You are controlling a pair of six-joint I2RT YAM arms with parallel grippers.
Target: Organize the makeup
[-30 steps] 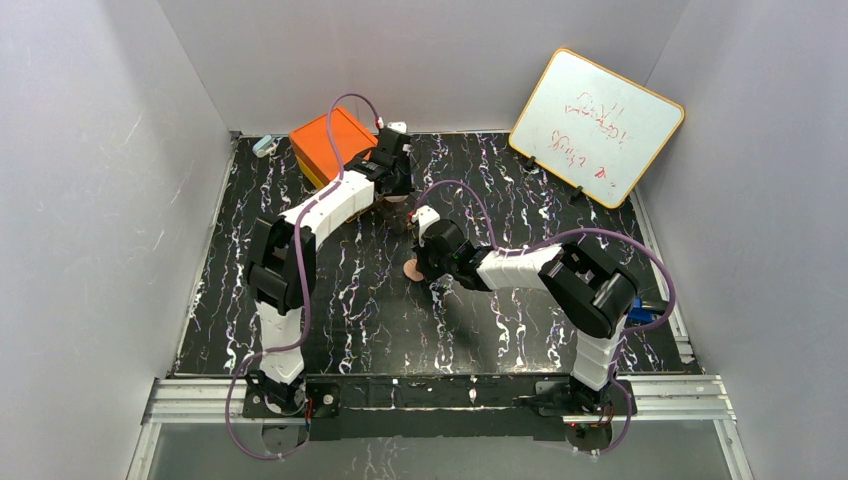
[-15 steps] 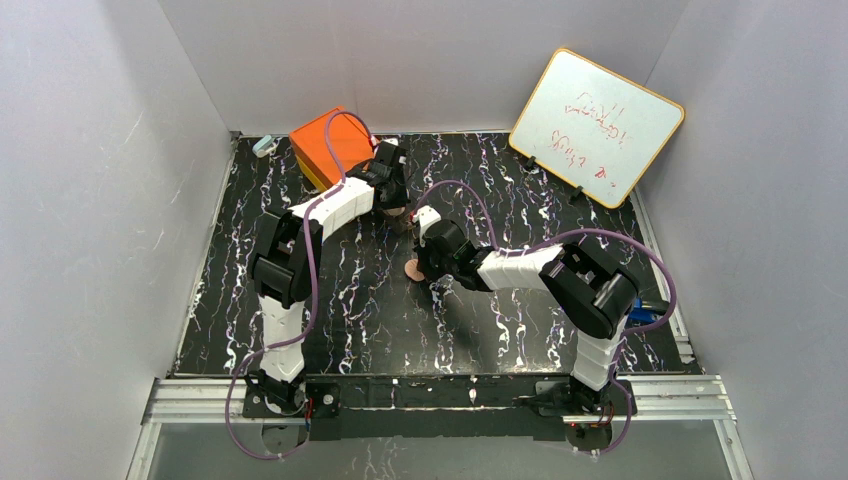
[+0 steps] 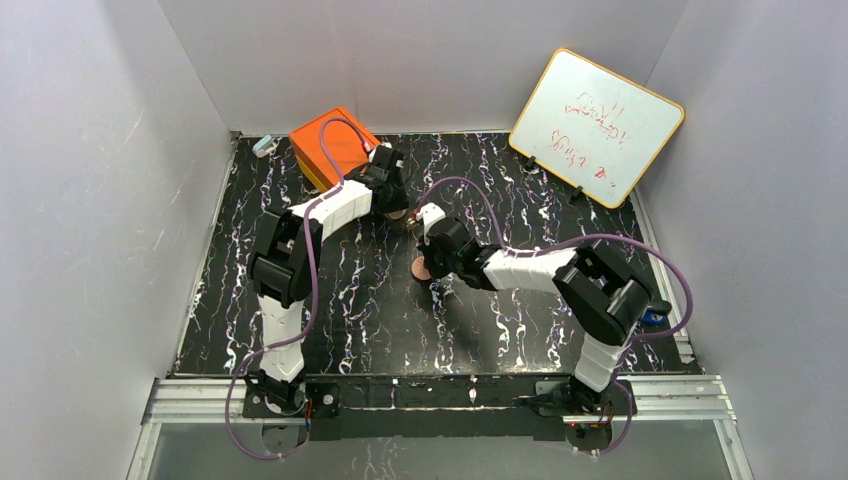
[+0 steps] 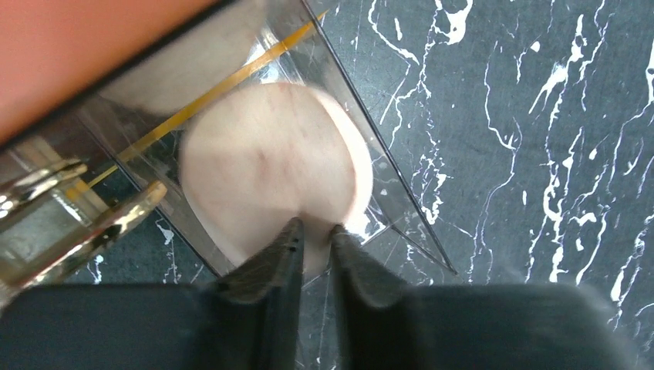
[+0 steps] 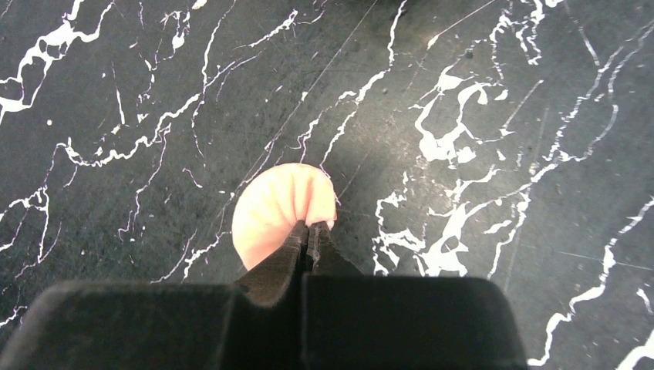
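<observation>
Two end effectors are at work, each at a round pad. The left end effector (image 4: 315,231) has its jaws a narrow slit apart, released rather than clamped. Its tips sit at the near edge of a peach disc (image 4: 270,166) that shows its flat face. That disc lies inside a clear tray (image 4: 389,212), which stands against an orange box (image 4: 77,46) at the far side of the worktop (image 5: 501,116). Gold-coloured metal pieces (image 4: 85,223) show in front of the tray's left edge; what they are is hard to tell.

The right end effector (image 5: 310,230) is clenched, its tips on the rim of a second disc (image 5: 278,212). Creases fan out across the disc from the tips, so it looks pinched. This disc is out on the open worktop near the middle, well apart from the tray.

By my reading, one disc has just been delivered and the left jaws are letting go. The second disc is not yet in the tray. A whiteboard (image 3: 597,126) leans at the far right. A light-blue oblong item lies at the far left corner, but how much else is left is uncertain.
</observation>
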